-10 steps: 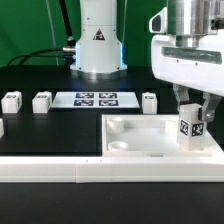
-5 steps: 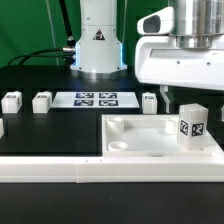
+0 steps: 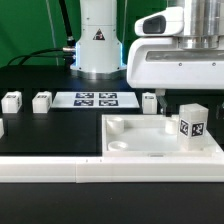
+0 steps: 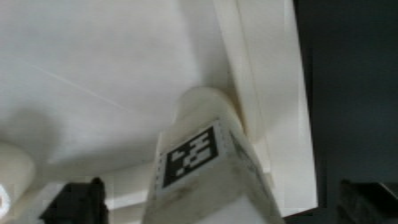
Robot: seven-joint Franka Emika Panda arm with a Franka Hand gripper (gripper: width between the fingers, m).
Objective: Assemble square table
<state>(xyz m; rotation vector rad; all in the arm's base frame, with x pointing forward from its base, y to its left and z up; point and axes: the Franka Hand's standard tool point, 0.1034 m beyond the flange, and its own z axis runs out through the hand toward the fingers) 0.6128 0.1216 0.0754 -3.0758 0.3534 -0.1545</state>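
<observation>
The white square tabletop (image 3: 130, 146) lies at the exterior view's right front, rim up. One white tagged leg (image 3: 192, 125) stands upright in its corner at the exterior view's right. My gripper (image 3: 192, 98) hangs just above that leg, open, and touches nothing. In the wrist view the leg (image 4: 199, 150) rises between my two dark fingers (image 4: 79, 202), well apart from both, with the tabletop's floor (image 4: 107, 70) beneath. Three more legs (image 3: 11, 101) (image 3: 42, 101) (image 3: 149, 101) stand on the black table behind the top.
The marker board (image 3: 93, 99) lies between the loose legs. A long white border rail (image 3: 50, 169) runs along the front edge. The arm's base (image 3: 97, 45) stands at the back. Another white piece (image 3: 2, 128) shows at the exterior view's left edge.
My gripper has opened and let go of the leg. The leg stays upright in the tabletop's corner.
</observation>
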